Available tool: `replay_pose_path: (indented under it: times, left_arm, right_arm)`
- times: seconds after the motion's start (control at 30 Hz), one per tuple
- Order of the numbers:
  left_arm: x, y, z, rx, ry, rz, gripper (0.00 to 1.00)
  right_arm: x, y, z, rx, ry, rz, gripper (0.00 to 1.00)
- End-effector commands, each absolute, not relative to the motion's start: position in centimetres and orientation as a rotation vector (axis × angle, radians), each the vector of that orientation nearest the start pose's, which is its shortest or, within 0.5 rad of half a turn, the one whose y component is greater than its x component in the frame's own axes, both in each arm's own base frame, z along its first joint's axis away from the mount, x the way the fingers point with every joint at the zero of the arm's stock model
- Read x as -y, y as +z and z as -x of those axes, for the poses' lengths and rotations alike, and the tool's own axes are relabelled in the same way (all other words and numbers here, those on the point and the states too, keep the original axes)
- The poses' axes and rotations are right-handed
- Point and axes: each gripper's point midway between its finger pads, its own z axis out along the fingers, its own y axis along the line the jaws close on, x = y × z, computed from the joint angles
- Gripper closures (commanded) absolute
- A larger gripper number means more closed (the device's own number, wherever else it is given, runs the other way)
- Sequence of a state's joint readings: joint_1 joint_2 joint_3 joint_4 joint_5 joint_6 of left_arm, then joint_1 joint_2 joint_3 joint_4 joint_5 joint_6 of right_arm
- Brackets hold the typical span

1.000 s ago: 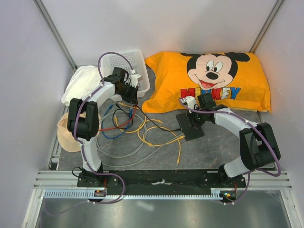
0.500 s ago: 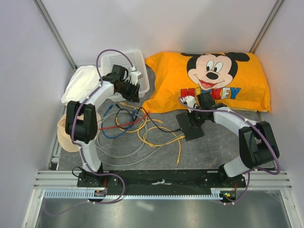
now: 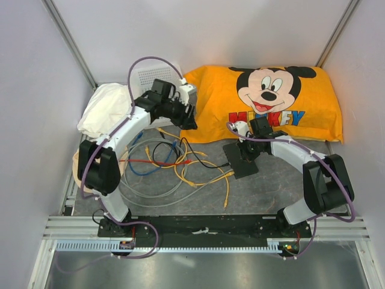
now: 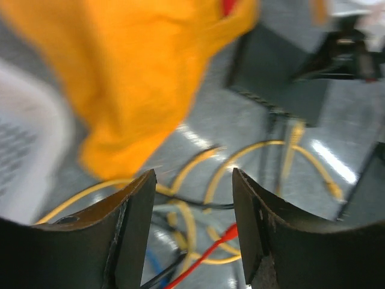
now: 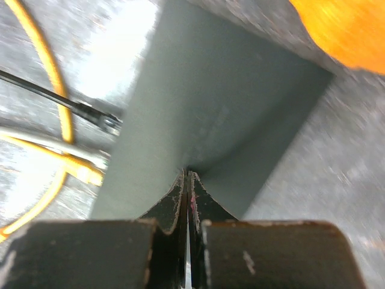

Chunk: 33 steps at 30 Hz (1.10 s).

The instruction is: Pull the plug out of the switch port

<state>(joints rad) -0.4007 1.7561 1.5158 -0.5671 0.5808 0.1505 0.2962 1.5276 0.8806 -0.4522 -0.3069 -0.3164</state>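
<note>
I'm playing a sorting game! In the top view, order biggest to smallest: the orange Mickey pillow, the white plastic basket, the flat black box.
1. orange Mickey pillow
2. white plastic basket, partly hidden
3. flat black box

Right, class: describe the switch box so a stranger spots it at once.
Find the orange Mickey pillow. In front of it, under the right gripper, lies the switch box. Its neighbours are thin cables; it alone is a flat black slab.

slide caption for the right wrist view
Shut right gripper on the black switch box, black cable and yellow cable at its edge
</note>
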Motion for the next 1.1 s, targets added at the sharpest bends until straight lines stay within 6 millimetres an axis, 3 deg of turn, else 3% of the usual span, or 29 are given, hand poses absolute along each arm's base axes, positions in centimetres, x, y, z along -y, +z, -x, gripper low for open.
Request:
replay_pose_path:
  times: [0.0, 0.07, 0.17, 0.3, 0.47, 0.63, 0.83, 1.07]
  left_arm:
    - [32.6, 18.1, -31.9, -2.16, -1.173, -0.989, 0.4]
    - [34.9, 16.4, -30.1, -2.219, -1.3, -0.993, 0.41]
    - [37.0, 14.9, -28.7, -2.229, -1.372, -1.042, 0.42]
    - [37.9, 11.1, -28.6, -2.335, -1.423, -1.002, 0.43]
    - [38.2, 8.8, -28.7, -2.4, -1.445, -0.942, 0.44]
    - [38.4, 7.6, -27.9, -2.442, -1.524, -0.866, 0.45]
    - [39.7, 6.2, -28.0, -2.424, -1.584, -0.785, 0.46]
    - [40.9, 4.0, -27.8, -2.461, -1.647, -0.745, 0.47]
  right_arm:
    - [-10.8, 5.2, -28.6, -2.53, 0.272, 0.836, 1.0]
    - [-11.1, 6.4, -28.7, -2.505, 0.288, 0.834, 1.0]
    - [-11.5, 8.7, -29.2, -2.436, 0.292, 0.816, 1.0]
    - [-12.1, 10.2, -28.7, -2.4, 0.348, 0.802, 1.0]
    - [-12.4, 8.5, -27.2, -2.476, 0.411, 0.858, 1.0]
    - [-12.8, 7.7, -27.8, -2.486, 0.431, 0.851, 1.0]
    - [-11.6, 5.9, -28.3, -2.506, 0.337, 0.924, 1.0]
    - [-13.1, 5.7, -27.8, -2.52, 0.468, 0.934, 1.0]
